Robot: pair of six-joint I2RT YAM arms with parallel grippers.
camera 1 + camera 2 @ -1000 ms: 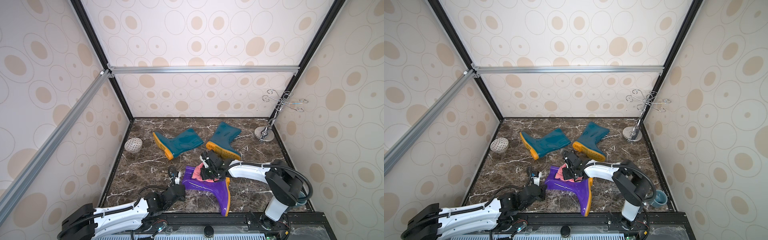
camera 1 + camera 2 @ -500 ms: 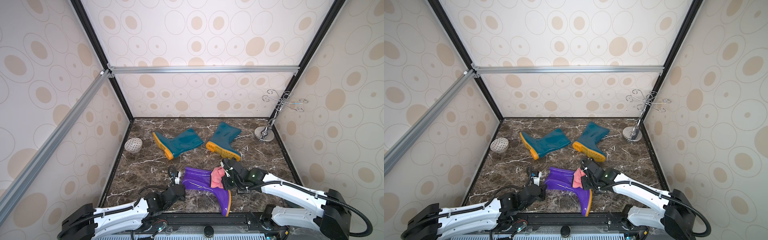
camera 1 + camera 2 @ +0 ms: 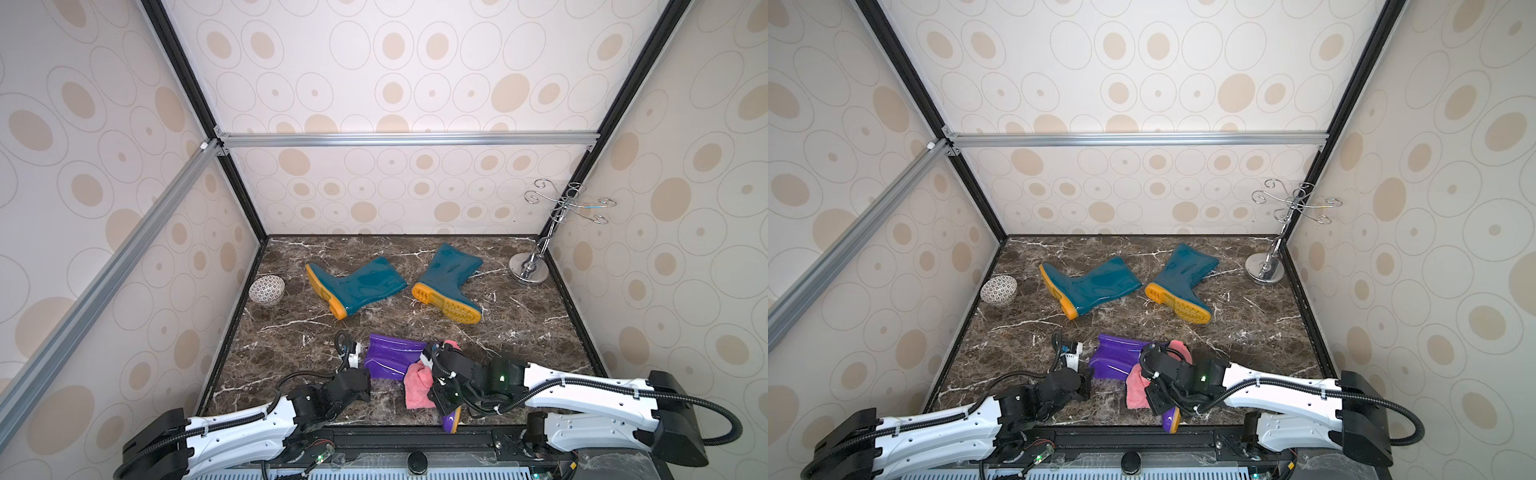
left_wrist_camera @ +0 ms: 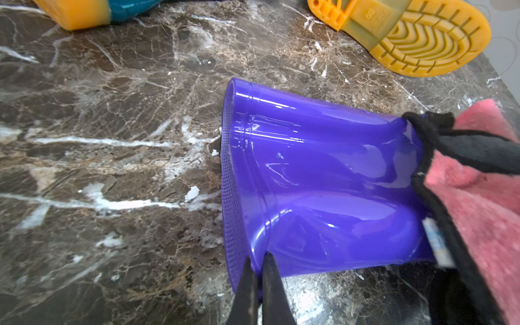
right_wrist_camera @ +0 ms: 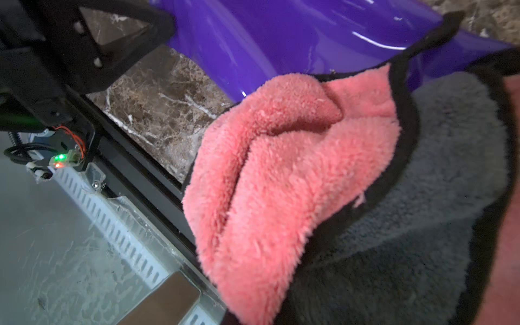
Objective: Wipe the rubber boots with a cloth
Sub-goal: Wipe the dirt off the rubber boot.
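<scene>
**Both end effectors closed on the purple boot and cloth at the near edge**

At the far left of the bench (image 3: pixel 291 357) you have a patterned bowl (image 3: pixel 267 291), close to the left wall. Nearer to you, your left end effector (image 4: pixel 258 267) is closed. In the left wrist view its two dark fingers (image 4: pixel 247 275) pinch the near corner of the cuff of the purple boot (image 3: pixel 390 361), with only a sliver of purple between them.

Farther back, the left teal boot (image 3: pixel 357 286) lies on its side. Its yellow-orange sole faces left and its shaft points right.

The purple boot lies on its side near the front edge. Its open cuff points left and its foot runs toward you on the right.

The cloth (image 3: pixel 417 384) is draped over the boot's middle, pink side up, with a dark grey edge; one fold hangs toward the bench.

Your right end effector (image 3: pixel 436 380) sits directly on the cloth. It is closed with the cloth bunched in it, and the pile hides its fingers in the right wrist view.

Behind it, the right teal boot (image 3: pixel 449 282) lies with its treaded sole facing you. At the far right, a chrome stand (image 3: pixel 536 266) stands upright in the corner.
</scene>
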